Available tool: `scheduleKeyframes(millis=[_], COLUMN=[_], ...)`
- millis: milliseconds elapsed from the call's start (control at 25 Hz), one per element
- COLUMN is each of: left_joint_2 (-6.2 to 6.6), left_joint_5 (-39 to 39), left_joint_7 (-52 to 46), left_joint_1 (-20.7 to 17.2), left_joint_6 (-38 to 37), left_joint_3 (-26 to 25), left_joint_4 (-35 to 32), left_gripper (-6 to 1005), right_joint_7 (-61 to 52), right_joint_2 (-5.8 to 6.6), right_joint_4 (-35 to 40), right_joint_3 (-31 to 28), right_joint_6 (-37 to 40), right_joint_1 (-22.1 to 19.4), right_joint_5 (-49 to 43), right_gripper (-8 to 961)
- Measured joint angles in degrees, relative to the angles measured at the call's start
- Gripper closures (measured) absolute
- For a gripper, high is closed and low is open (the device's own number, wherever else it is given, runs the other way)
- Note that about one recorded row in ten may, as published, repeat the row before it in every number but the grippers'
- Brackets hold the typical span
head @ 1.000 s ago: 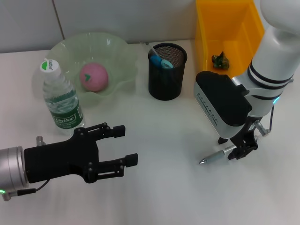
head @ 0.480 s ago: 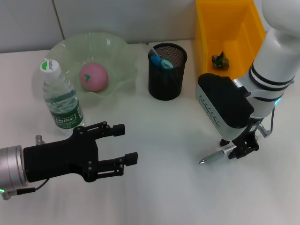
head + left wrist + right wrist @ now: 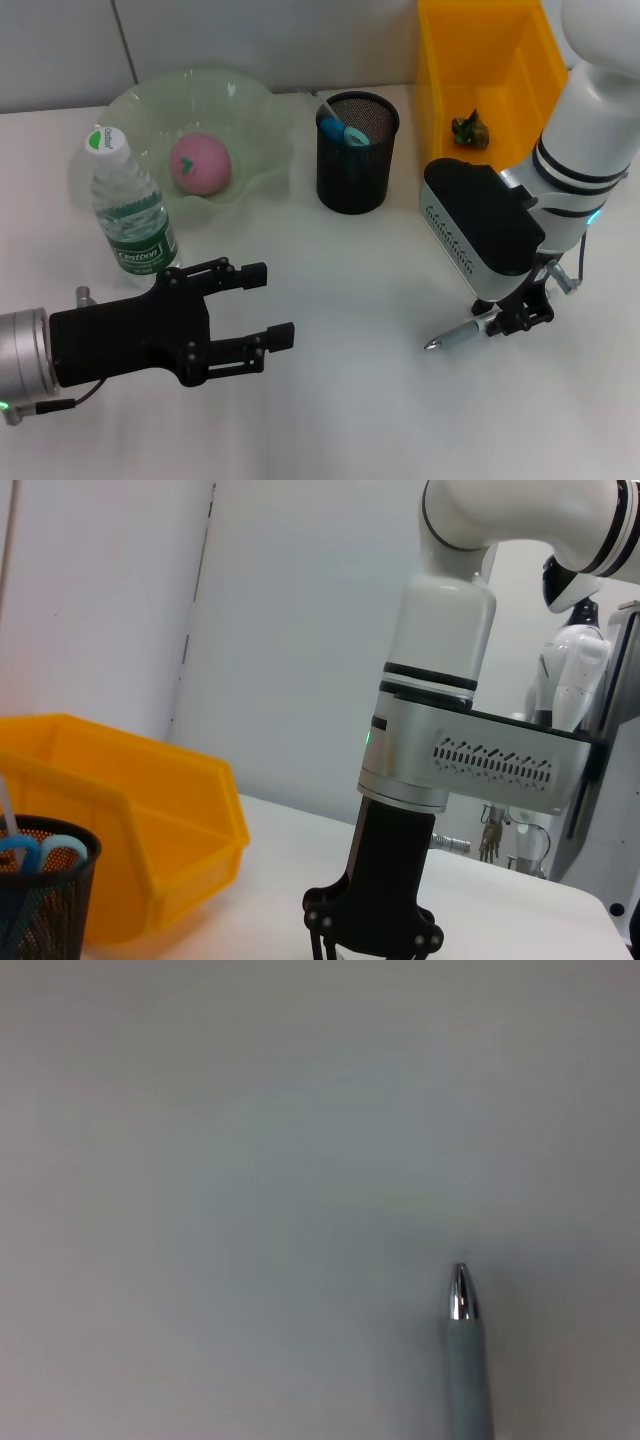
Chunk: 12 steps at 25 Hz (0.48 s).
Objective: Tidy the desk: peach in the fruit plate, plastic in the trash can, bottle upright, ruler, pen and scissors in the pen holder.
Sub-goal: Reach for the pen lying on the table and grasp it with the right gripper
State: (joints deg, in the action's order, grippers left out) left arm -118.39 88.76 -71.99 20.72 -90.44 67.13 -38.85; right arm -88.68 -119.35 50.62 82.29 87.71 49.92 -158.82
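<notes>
My right gripper [image 3: 514,319] is low over the table at the right, closing on the back end of a grey pen [image 3: 462,335] whose silver tip [image 3: 461,1292] slants down to the white tabletop. The left gripper [image 3: 272,303] hovers open and holds nothing at the front left. A water bottle [image 3: 130,215] stands upright. The pink peach [image 3: 200,163] lies in the green fruit plate [image 3: 250,100]. Blue-handled scissors [image 3: 340,130] stick out of the black mesh pen holder [image 3: 357,175]. A dark bit of plastic [image 3: 469,130] lies in the yellow trash can [image 3: 500,70].
The left wrist view looks across at the right arm's gripper [image 3: 372,935], with the yellow bin [image 3: 130,820] and the pen holder [image 3: 45,890] beside it. A white wall runs behind the table.
The right gripper has closed further around the pen's back end; the pen tip stays almost in place. The left arm has not moved.
</notes>
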Motion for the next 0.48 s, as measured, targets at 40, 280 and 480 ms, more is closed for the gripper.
scheduleKeyframes(millis=[40, 280, 480], left_joint_2=[-0.04, -0.10, -0.08], left_joint_5=[0.00, 0.00, 0.00], left_joint_7=[0.00, -0.20, -0.74], left_joint_1=[0.04, 0.16, -0.06], left_joint_6=[-0.05, -0.36, -0.38], left_joint_3=[-0.04, -0.07, -0.07], left_joint_4=[0.00, -0.28, -1.23], left_gripper=[214, 214, 214], right_joint_7=[0.00, 0.16, 0.18], right_joint_2=[0.00, 0.00, 0.00], right_joint_4=[0.00, -0.08, -0.17], right_joint_3=[0.00, 0.21, 0.24], right_joint_6=[0.00, -0.40, -0.57], right_joint_1=[0.00, 0.00, -0.16], right_joint_5=[0.00, -0.03, -0.23], right_gripper=[656, 710, 746])
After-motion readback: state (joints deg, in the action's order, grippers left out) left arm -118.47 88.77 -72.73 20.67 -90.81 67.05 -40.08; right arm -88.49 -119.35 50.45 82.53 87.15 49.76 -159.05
